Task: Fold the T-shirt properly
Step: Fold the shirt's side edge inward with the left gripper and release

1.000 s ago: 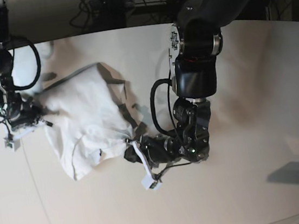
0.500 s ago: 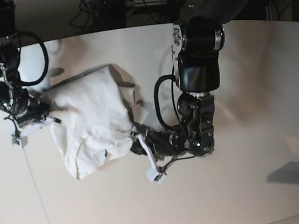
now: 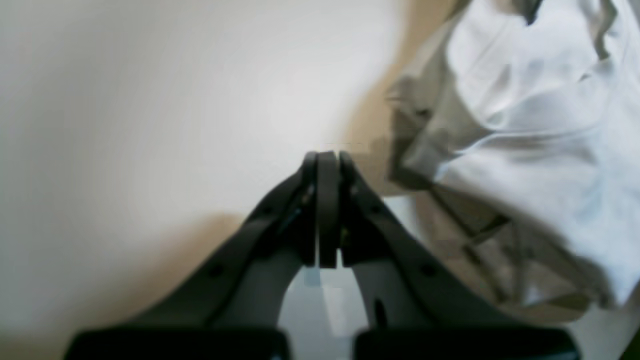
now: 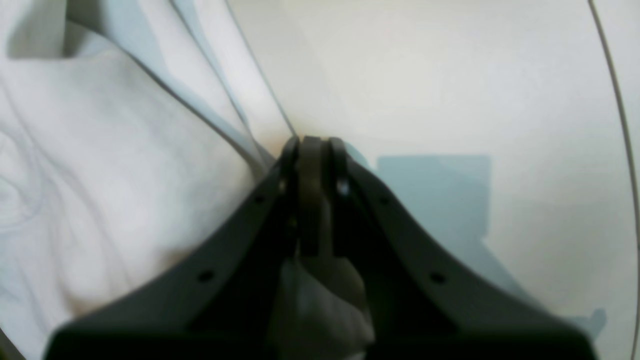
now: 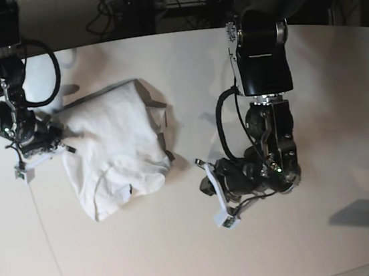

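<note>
Table [image 5: 327,93]: smooth off-white top that fills most of the base view, with dark cables and gear beyond its far edge.

T-shirt [image 5: 115,146]: plain white, bunched in a rumpled heap on the left half of the table in the base view, well short of flat. A darker hemmed edge [image 5: 159,124] hangs along its right side, and a lobe of cloth reaches toward the near edge of the table.

Left arm [image 5: 258,55]: black, coming down from the top right of the base view and bent low over the table to the right of the T-shirt.

Left gripper [image 3: 327,160]: jaws pressed together with nothing between them. In its wrist view the T-shirt [image 3: 530,125] lies off to the right, apart from the fingertips (the view is blurred, so the cloth's edge is soft). In the base view it points toward the T-shirt with bare table between.

Right arm [image 5: 1,73]: black, reaching down at the far left of the base view.

Right gripper [image 4: 312,145]: jaws clenched at the T-shirt's edge, where folds of white cloth [image 4: 125,165] run up to the tips. A grey scrap seems to sit between the fingers lower down, likely pinched fabric, though the wrist view is too dim to be sure.
</note>
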Controlling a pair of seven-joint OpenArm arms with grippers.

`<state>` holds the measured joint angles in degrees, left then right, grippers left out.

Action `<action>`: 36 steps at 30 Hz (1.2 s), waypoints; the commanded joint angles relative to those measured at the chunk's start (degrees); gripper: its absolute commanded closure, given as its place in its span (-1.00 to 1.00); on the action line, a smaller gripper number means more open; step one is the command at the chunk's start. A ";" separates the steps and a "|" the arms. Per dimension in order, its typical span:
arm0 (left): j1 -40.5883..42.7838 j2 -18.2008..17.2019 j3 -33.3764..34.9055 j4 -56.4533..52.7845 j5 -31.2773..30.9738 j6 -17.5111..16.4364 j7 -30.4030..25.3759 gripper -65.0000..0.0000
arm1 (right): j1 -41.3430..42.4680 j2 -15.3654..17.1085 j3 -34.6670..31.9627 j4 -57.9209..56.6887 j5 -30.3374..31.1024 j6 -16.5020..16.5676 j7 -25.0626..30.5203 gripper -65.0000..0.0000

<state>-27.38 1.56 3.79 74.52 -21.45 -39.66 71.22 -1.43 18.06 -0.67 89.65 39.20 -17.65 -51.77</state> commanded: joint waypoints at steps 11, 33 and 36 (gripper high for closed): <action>5.00 1.65 -0.85 6.05 -1.10 -0.34 3.90 1.00 | 0.95 0.53 0.18 0.60 0.49 0.20 0.03 0.91; -0.54 6.22 6.19 -13.11 -1.10 -0.34 -5.77 1.00 | 0.95 -1.05 0.10 0.60 0.49 0.20 -1.02 0.91; -2.38 6.22 6.01 -17.25 -1.18 -0.34 -8.58 1.00 | 1.04 -1.05 -0.52 0.68 0.49 0.20 -0.94 0.91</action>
<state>-27.99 7.29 9.76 56.42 -21.41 -39.70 63.88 -1.10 16.64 -1.08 89.62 39.40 -17.65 -52.29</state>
